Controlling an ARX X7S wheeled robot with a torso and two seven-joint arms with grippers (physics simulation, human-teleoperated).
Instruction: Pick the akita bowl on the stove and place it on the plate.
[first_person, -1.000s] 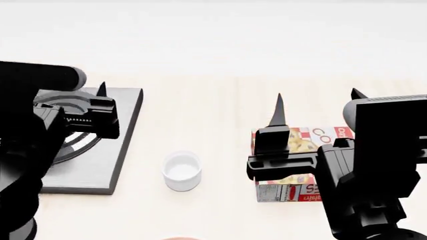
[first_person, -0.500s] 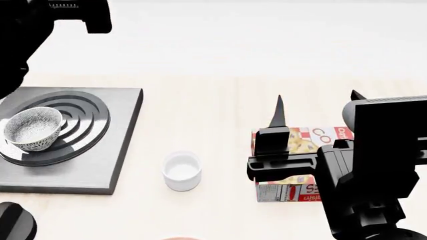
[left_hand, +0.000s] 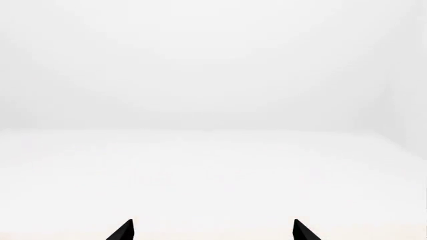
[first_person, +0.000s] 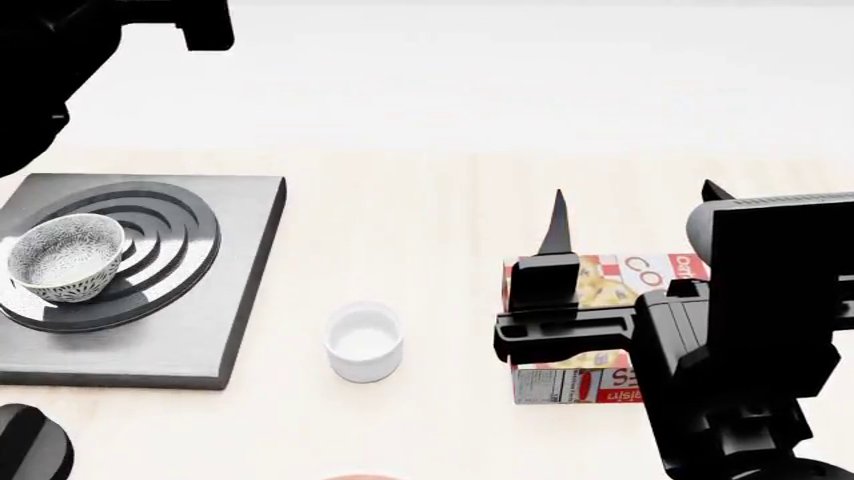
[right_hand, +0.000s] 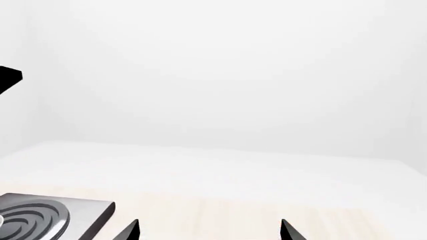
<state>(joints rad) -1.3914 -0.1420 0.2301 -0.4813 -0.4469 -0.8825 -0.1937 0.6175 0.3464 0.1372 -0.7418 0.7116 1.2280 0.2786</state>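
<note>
The akita bowl (first_person: 64, 258), netted grey outside and white inside, stands upright on the burner rings of the stove (first_person: 238, 300) at the left of the head view. Nothing holds it. My left arm is raised at the top left, high above the stove. In the left wrist view the left gripper (left_hand: 212, 232) is open, facing blank white, with nothing between its tips. My right gripper (first_person: 635, 205) hangs open over the table's right side, also empty (right_hand: 210, 231). A corner of the stove (right_hand: 53, 215) shows in the right wrist view. Of the plate, only a thin reddish sliver (first_person: 358, 477) shows at the bottom edge.
A small plain white cup (first_person: 364, 342) stands on the light wooden table just right of the stove. A cereal box (first_person: 601, 335) lies flat under my right gripper and arm. A white wall rises behind the table.
My left arm has lifted from just over the stove to the top left of the head view, uncovering the bowl. The bowl, the cup, the box and my right arm have not moved.
</note>
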